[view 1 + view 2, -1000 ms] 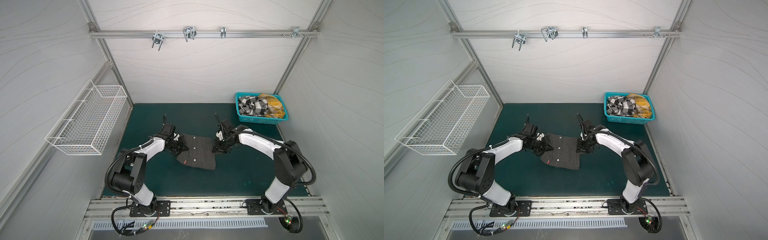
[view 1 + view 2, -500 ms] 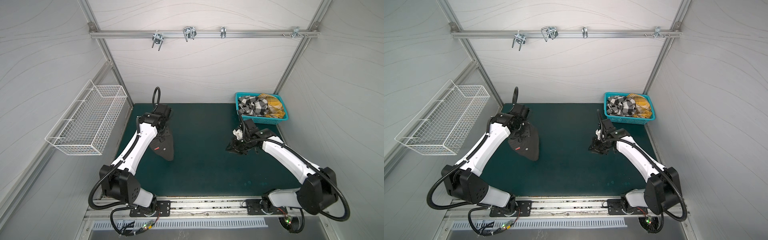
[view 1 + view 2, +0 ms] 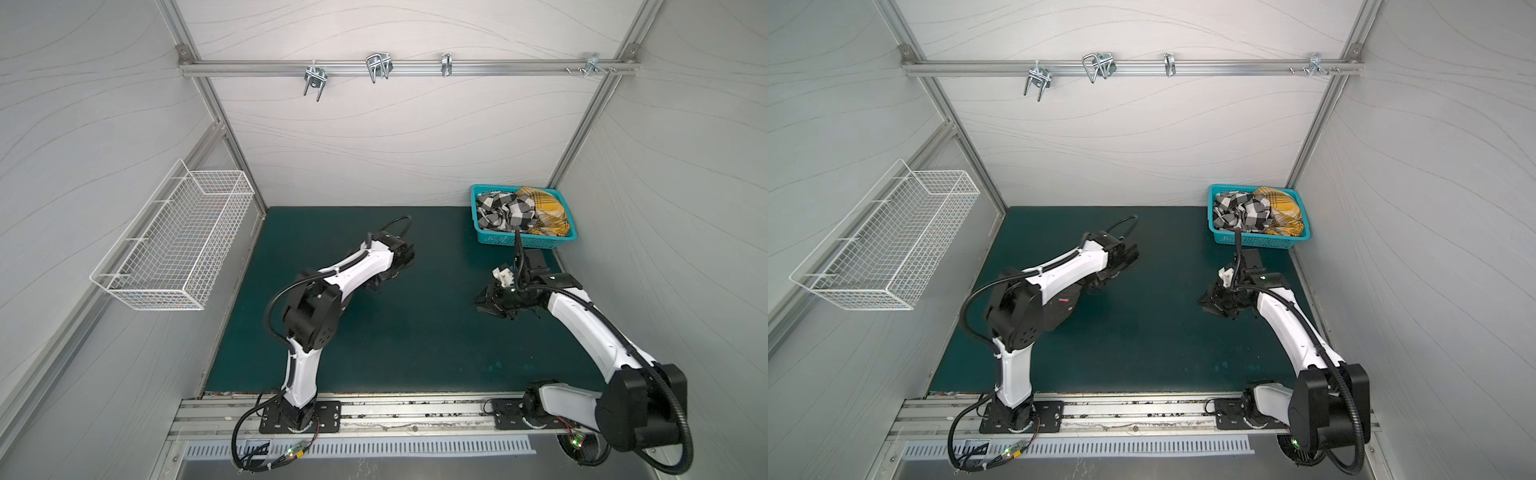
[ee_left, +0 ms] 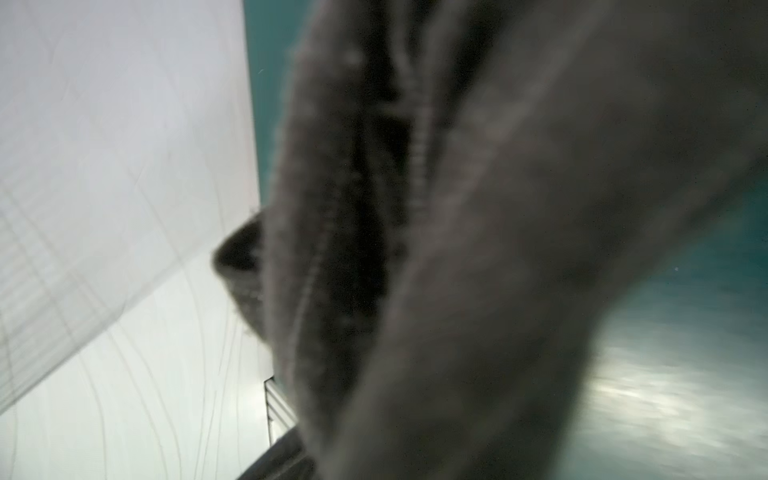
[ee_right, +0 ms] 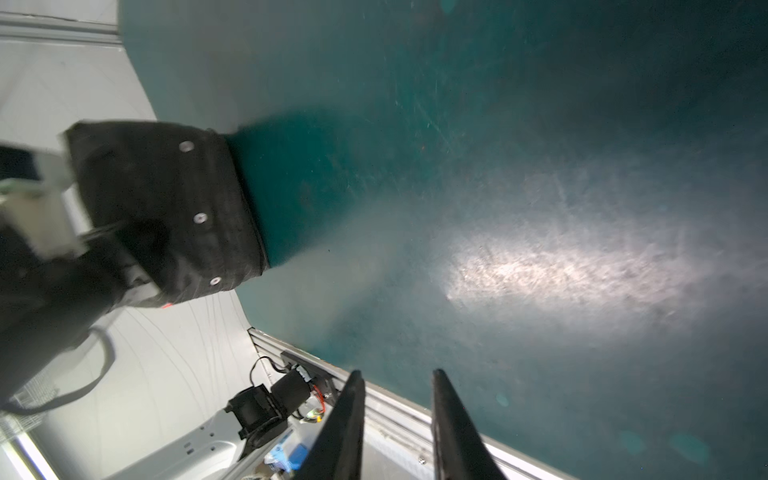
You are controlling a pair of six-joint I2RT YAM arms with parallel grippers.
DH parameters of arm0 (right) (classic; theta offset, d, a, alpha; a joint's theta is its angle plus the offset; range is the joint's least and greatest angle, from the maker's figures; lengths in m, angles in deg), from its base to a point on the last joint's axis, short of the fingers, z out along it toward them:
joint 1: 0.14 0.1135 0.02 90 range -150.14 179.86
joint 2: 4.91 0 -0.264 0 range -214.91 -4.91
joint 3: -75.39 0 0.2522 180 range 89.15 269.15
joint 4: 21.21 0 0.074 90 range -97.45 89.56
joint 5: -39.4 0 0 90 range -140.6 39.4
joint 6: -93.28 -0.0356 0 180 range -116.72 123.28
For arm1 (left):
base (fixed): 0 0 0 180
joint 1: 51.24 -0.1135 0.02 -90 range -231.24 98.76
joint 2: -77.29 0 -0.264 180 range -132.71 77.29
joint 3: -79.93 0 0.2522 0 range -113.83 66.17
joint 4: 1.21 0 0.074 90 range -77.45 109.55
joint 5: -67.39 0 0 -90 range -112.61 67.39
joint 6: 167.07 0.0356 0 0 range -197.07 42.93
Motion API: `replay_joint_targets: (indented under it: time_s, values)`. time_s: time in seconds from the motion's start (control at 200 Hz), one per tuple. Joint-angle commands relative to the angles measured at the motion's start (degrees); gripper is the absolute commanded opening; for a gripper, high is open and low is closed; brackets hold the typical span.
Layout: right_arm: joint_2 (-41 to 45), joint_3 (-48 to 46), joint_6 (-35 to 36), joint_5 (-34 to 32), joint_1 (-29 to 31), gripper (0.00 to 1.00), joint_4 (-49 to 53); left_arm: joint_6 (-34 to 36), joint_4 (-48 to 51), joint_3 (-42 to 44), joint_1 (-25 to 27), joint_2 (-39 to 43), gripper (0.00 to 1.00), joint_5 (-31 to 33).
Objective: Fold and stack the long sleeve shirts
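Two right fingers (image 5: 349,419) stand a narrow gap apart with nothing between them, above the green desk (image 3: 415,340). I cannot tell how the left fingers stand, because blurred grey cloth fills that wrist view. The charcoal shirt (image 3: 1059,309) is bunched under the left arm (image 3: 357,266) on the desk's left side, its white buttons showing. The checked shirt (image 3: 503,212) and the yellow plaid shirt (image 3: 544,208) lie in the teal basket (image 3: 523,241) at the back right. A second ago the charcoal shirt lay mid-desk between both arms; now they are well apart.
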Motion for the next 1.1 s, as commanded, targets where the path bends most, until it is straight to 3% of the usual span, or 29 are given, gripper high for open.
replay_joint_targets:
  time_s: [0.0,0.05,0.075,0.21,0.325,0.415,0.505,0.585,0.645,0.815,0.895,0.995,1.096]
  values:
    - [3.98,-1.41,2.25,2.53,-0.65,0.45,2.54,-8.99,3.95,-11.37,5.73,-4.29,0.66,-2.40]
    - [5.43,-1.87,2.07,1.83,-0.68,0.49,3.51,-9.31,4.34,-17.28,9.02,-6.70,0.89,-4.85]
    - [6.01,-2.05,1.94,1.31,-0.74,0.51,3.99,-9.62,4.69,-20.36,10.23,-7.80,0.94,-6.91]
    - [10.02,-1.43,1.54,-1.46,-0.88,0.56,6.87,-10.91,1.41,-28.84,12.53,-6.44,0.95,-19.00]
    - [9.75,0.92,2.83,-2.18,1.62,0.56,7.61,-10.34,-2.17,-21.31,9.30,3.91,0.92,-17.59]
    - [3.15,6.62,5.08,-5.88,11.76,0.54,9.55,-7.84,-10.60,-5.61,0.54,14.68,0.78,-23.41]
    - [-4.13,12.45,4.04,-11.15,20.94,0.54,8.55,-5.48,-18.86,9.88,-11.98,23.69,0.59,-35.86]
    - [-10.53,16.78,2.52,-10.79,25.64,0.53,5.32,-3.20,-26.98,21.42,-20.84,28.75,0.47,-42.52]
    - [-16.44,21.92,2.67,-12.06,29.23,0.51,4.55,-1.94,-28.96,25.30,-25.00,29.34,0.34,-46.00]
    - [-33.24,36.20,3.89,-15.43,35.63,0.31,3.39,1.86,-32.49,27.33,-28.27,24.29,0.13,-51.28]
    - [-39.70,41.66,4.29,-16.87,36.93,0.30,3.15,2.13,-34.47,27.39,-28.95,21.66,0.06,-52.05]
    - [-45.20,44.52,3.69,-13.41,36.80,0.30,-0.22,2.62,-36.35,26.52,-29.03,17.62,0.00,-53.63]
    - [-49.91,46.24,2.50,-13.04,36.68,0.29,-1.92,2.77,-38.82,26.83,-28.96,13.85,0.00,-56.00]
